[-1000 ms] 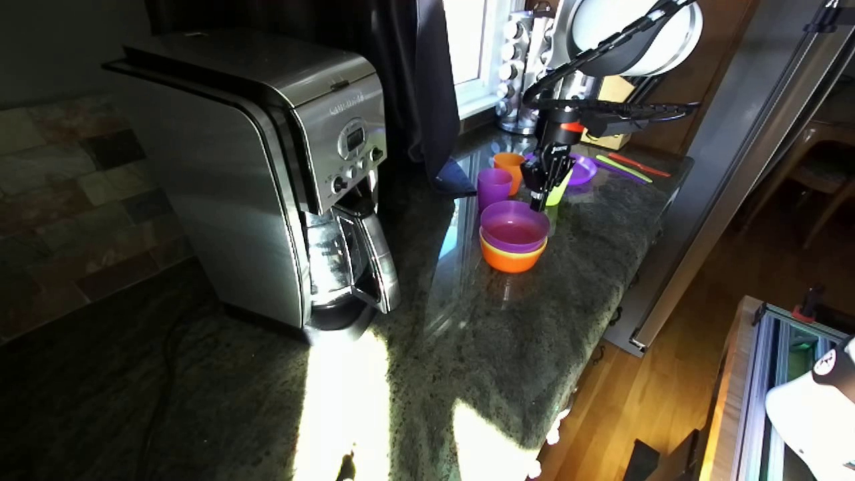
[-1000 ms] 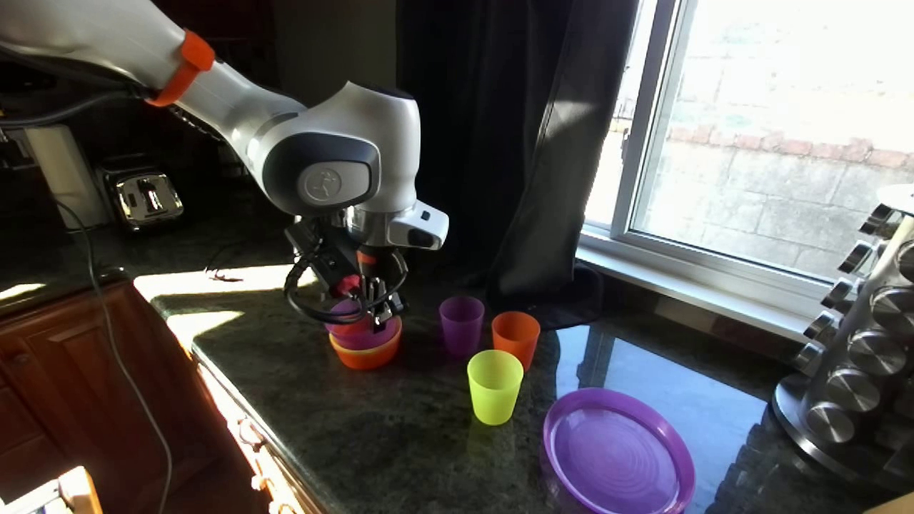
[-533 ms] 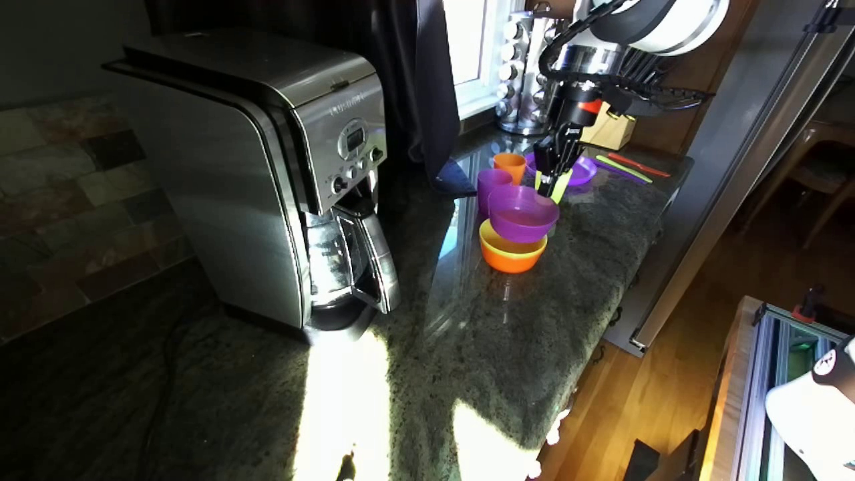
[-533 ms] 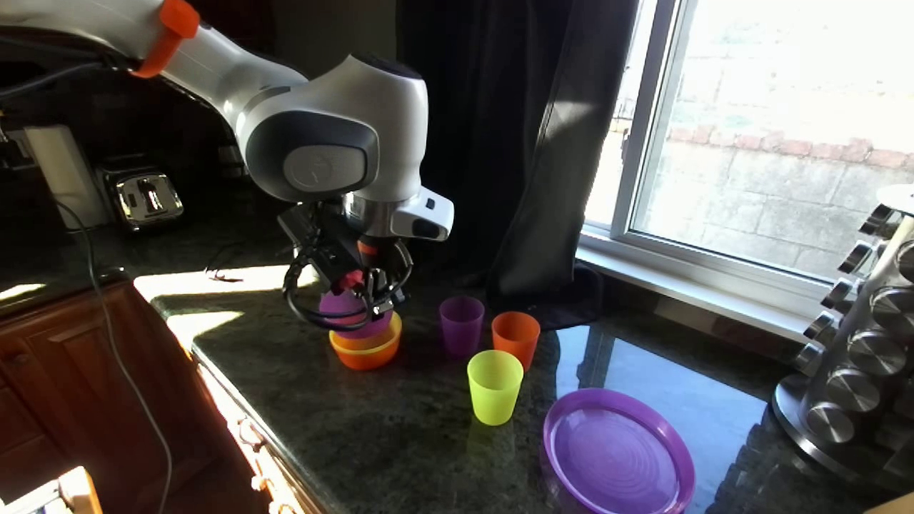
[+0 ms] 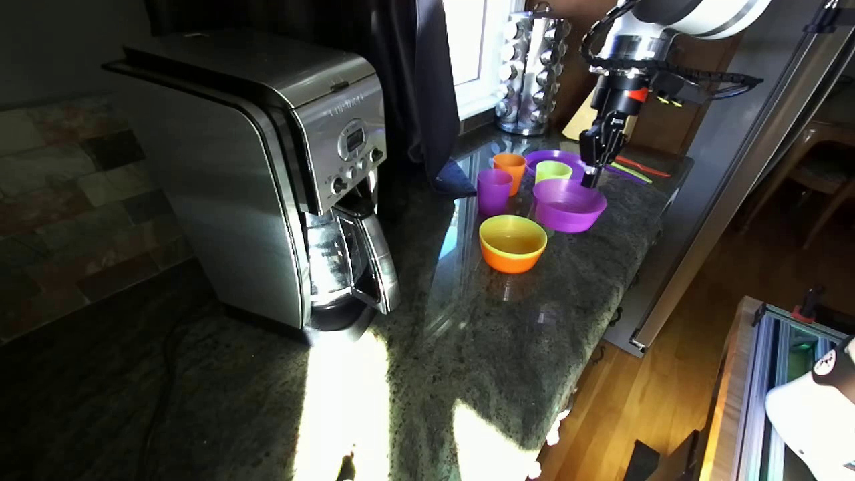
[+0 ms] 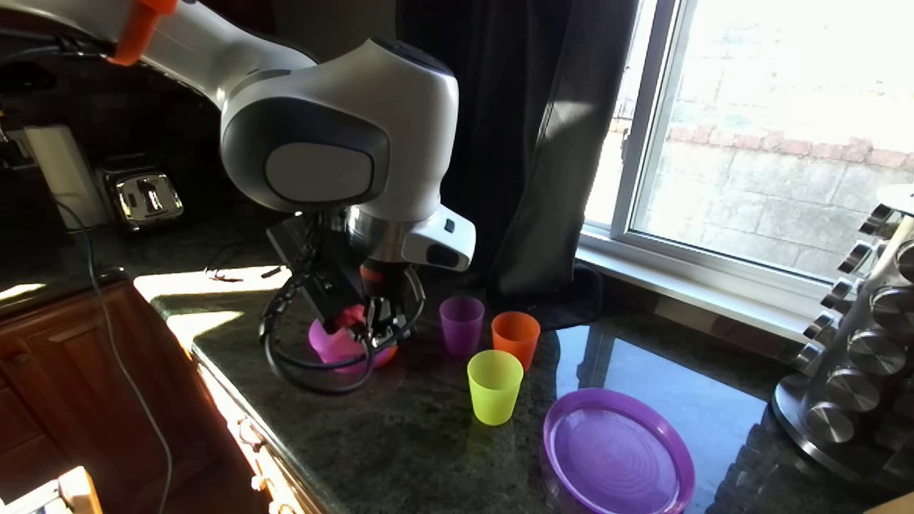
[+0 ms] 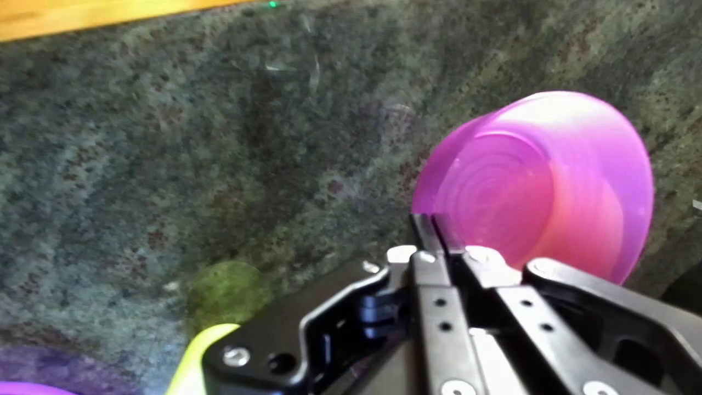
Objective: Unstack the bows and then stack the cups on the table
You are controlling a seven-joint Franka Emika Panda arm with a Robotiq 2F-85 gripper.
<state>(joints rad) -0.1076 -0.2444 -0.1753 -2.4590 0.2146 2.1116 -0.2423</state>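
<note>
My gripper (image 5: 590,179) is shut on the rim of a purple bowl (image 5: 569,208), which hangs tilted from the fingers in the wrist view (image 7: 504,186). It is apart from the orange bowl (image 5: 511,259), which stands on the dark stone table (image 5: 434,374). That bowl's inside and rim look yellow-green, as of a lime-green bowl nested in it. A purple cup (image 6: 462,327), an orange cup (image 6: 515,337) and a lime-green cup (image 6: 494,389) stand upright and separate. In an exterior view the arm's cables partly hide the held bowl (image 6: 325,346).
A purple plate (image 6: 618,453) lies beyond the cups. A coffee maker (image 5: 267,167) stands at the wall side. A spice rack (image 6: 864,343) and several coloured plastic knives (image 5: 642,166) are at the far end. The table has a long open edge above the floor.
The purple bowl has been lifted out of the orange bowl and carried sideways, toward the lime-green cup and the table's open edge. The cups and the orange bowl have not moved.
</note>
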